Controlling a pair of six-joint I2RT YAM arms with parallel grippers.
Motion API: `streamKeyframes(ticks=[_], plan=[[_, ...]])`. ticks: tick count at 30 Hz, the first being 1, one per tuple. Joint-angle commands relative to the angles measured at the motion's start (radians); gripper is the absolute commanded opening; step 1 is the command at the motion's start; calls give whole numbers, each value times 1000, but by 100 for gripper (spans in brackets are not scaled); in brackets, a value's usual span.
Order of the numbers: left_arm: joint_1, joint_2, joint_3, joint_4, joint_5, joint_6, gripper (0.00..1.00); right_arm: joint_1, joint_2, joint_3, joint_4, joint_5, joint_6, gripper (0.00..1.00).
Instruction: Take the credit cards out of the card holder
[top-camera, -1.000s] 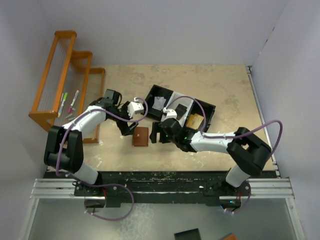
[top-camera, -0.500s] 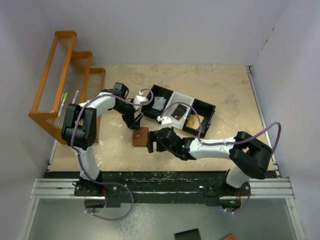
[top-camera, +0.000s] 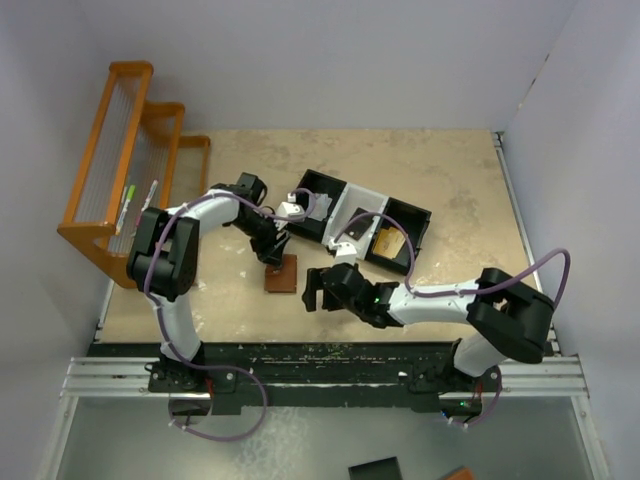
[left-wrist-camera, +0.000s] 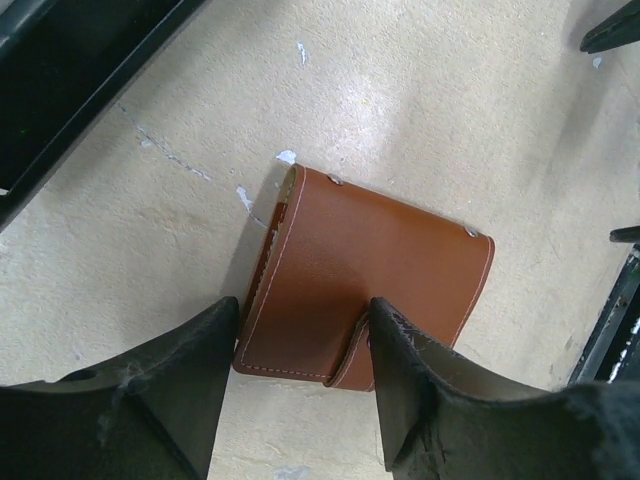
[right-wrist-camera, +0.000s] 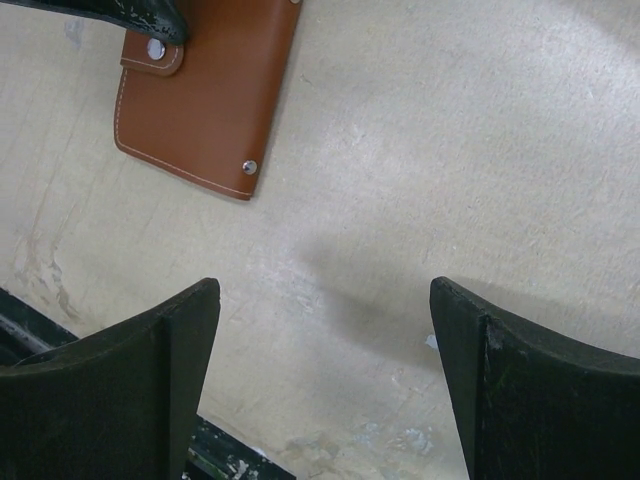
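Card holder (left-wrist-camera: 380, 270) lies closed on the scuffed beige counter (left-wrist-camera: 450, 100), near edge between my spread left jaws; right jaws gape nearby; pale walls (top-camera: 320, 60) surround.

So my left arm (top-camera: 200, 214) elbows out left, then reaches back toward the middle. The left gripper (top-camera: 273, 255) points down, jaws partway apart. My right arm (top-camera: 440, 295) lies low, stretched leftward, with the right gripper (top-camera: 315, 292) spread wide, just near-right of the other one.

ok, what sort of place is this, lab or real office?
Likely a lab test cell: plain white walls box in a beige tabletop, an aluminium rail frames its near edge, staged props like the orange rack.
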Motion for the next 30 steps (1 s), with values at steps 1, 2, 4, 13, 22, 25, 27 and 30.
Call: streamKeyframes(ticks=[1, 2, 4, 13, 22, 25, 27, 30], plan=[[-2, -10, -37, 57, -16, 5, 59, 7, -40, -33, 59, 18, 50, 88], [-5, -11, -44, 67, -24, 3, 59, 7, -46, -40, 64, 18, 54, 88], [-9, -7, -50, 70, -34, 5, 55, 9, -54, -53, 68, 17, 60, 88], [-14, -35, -41, 3, -6, 6, 0, 13, -56, -67, 100, 12, 70, 88], [-14, -199, -7, -119, 166, 27, 0, 3, -109, -112, 248, -139, 72, 89], [-14, -262, 18, -172, 227, 58, 0, -28, -136, -119, 284, -199, 39, 89], [-17, -300, 26, -215, 257, 81, 0, -84, -154, -147, 340, -292, 29, 89], [-17, -347, 39, -273, 297, 114, 0, -181, -201, -193, 442, -406, 7, 89]])
